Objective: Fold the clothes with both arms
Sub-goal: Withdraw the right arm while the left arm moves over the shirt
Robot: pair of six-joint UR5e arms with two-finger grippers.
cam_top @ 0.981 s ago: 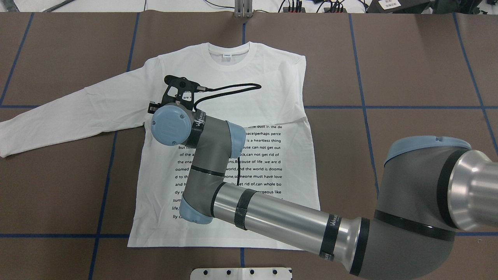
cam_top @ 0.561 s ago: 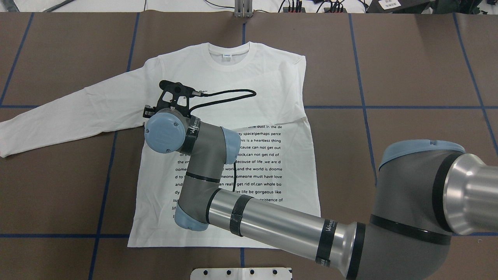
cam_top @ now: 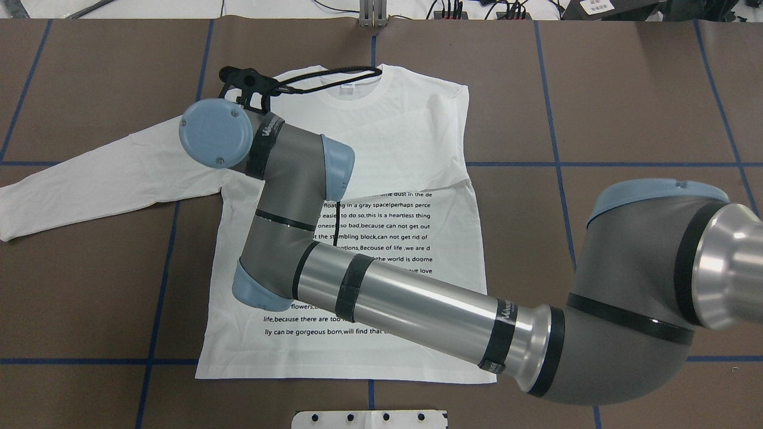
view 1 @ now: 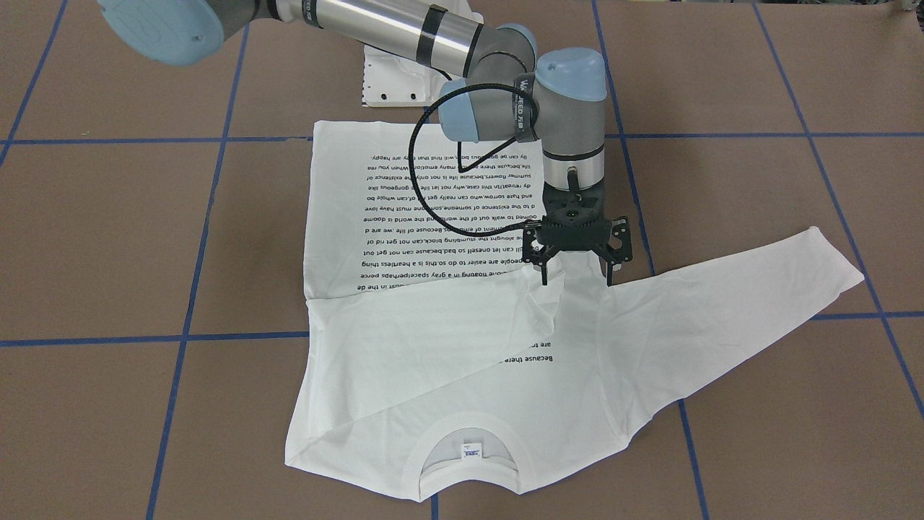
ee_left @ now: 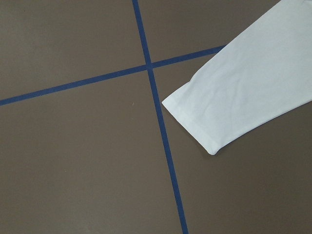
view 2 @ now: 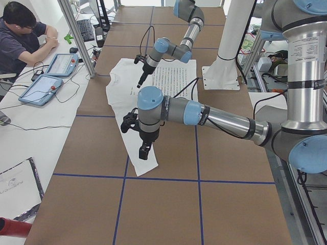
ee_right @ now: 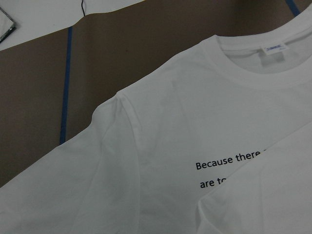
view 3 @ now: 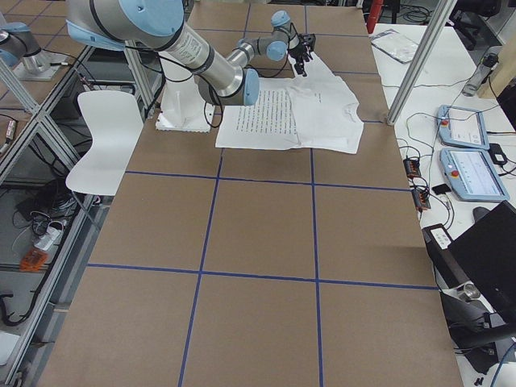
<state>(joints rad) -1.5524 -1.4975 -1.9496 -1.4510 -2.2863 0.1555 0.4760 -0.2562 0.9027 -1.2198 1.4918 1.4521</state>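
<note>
The T-shirt (cam_top: 411,143) lies flat on the table (cam_top: 626,107), one sleeve folded over its chest. The outstretched sleeve (view 1: 729,296) is next, I judge. My right gripper (view 1: 576,277) hangs at its armpit, jaws apart. The left gripper (view 2: 144,151) is near the cuff (ee_left: 209,117) — it is open too. Both must pinch cloth.

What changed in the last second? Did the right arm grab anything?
No grasp. The right arm moved its wrist mainly upward, uncovering more printed text. Its hand is open, empty. The T-shirt lies unchanged: one sleeve folded over the chest, the other spread out.
</note>
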